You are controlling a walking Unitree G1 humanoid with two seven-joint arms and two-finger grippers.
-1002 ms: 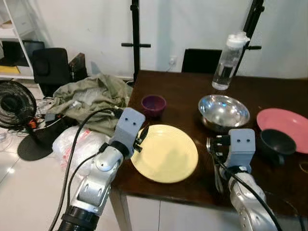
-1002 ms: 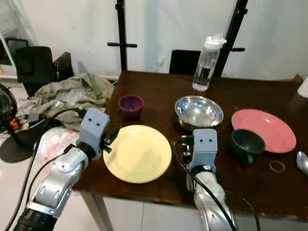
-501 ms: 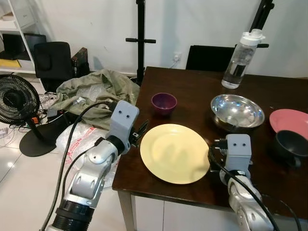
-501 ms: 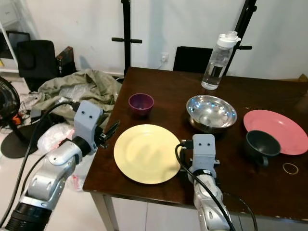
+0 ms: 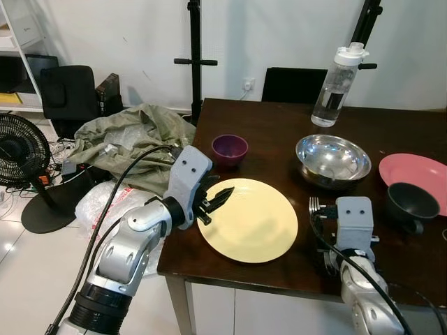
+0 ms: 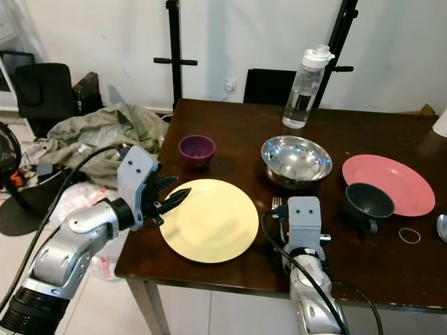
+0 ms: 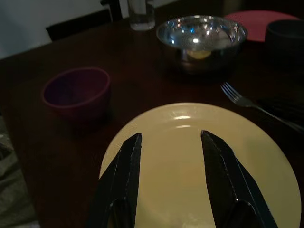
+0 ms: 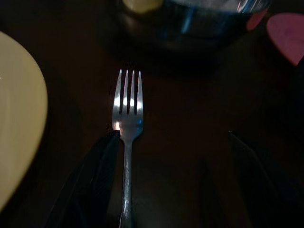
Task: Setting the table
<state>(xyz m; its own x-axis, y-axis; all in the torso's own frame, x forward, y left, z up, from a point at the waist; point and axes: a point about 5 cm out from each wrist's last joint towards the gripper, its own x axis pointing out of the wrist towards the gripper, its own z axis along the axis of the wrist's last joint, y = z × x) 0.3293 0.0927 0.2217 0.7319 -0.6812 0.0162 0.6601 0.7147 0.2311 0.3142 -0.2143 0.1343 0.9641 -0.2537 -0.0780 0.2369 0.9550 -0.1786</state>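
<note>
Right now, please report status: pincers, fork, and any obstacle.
Left pincer open over yellow plate rim. Right pincer open, fork on the table beside one finger. Steel bowl just beyond the tines.

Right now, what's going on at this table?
The robot is setting a place at the dark table. Its left pincer hangs open over the near left edge of the yellow plate. Its right pincer is open around a fork that lies flat on the table just right of the plate, one finger close beside the handle. Farther back stand a purple cup, a steel bowl, a water bottle, a black mug and a pink plate.
</note>
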